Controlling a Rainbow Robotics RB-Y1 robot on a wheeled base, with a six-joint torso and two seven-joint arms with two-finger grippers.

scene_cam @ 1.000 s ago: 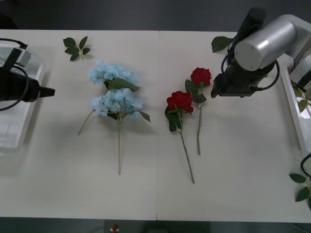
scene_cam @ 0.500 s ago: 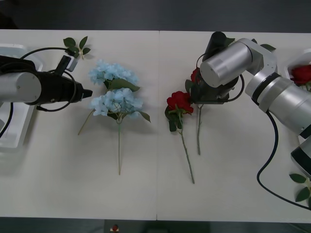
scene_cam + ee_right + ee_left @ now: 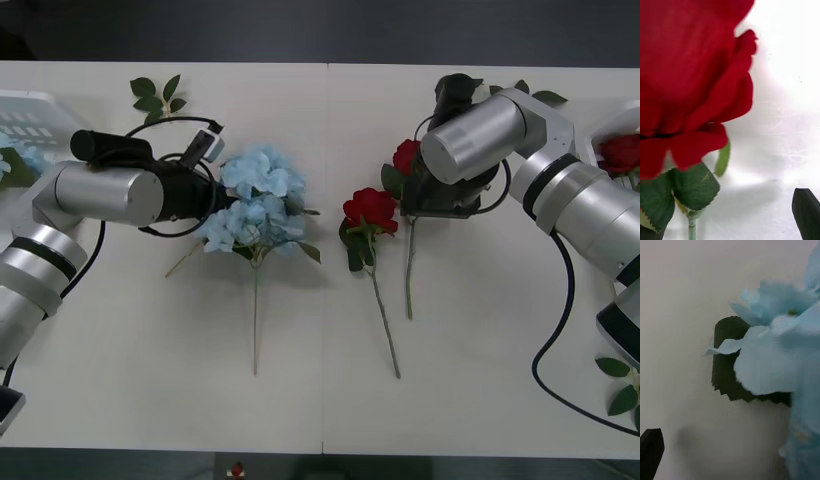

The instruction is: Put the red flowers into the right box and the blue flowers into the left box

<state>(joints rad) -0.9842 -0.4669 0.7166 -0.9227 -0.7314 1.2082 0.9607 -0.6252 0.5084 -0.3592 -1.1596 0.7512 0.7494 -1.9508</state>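
Two blue flowers (image 3: 262,198) lie bunched together left of the table's middle, stems pointing toward the front edge. My left gripper (image 3: 218,196) is pressed against their near side; in the left wrist view one black finger (image 3: 651,452) sits at the corner and pale blue petals (image 3: 775,363) cover the other. Two red flowers lie right of centre: one bloom (image 3: 371,208) is free, the other (image 3: 405,157) is half under my right gripper (image 3: 412,185), which hovers open just above that bloom (image 3: 688,75). The left box (image 3: 35,112) and the right box (image 3: 612,125) each hold a flower.
Loose green leaf sprigs lie at the back left (image 3: 157,98), by the right arm's elbow (image 3: 546,98) and at the front right edge (image 3: 624,385). The rose stems (image 3: 385,320) reach toward the table's front edge. My right arm's cable loops over the table's right side.
My left arm swung from the left box to the blue flowers and pushed them rightward into one bunch. My right arm came down to the farther rose and stays over it.
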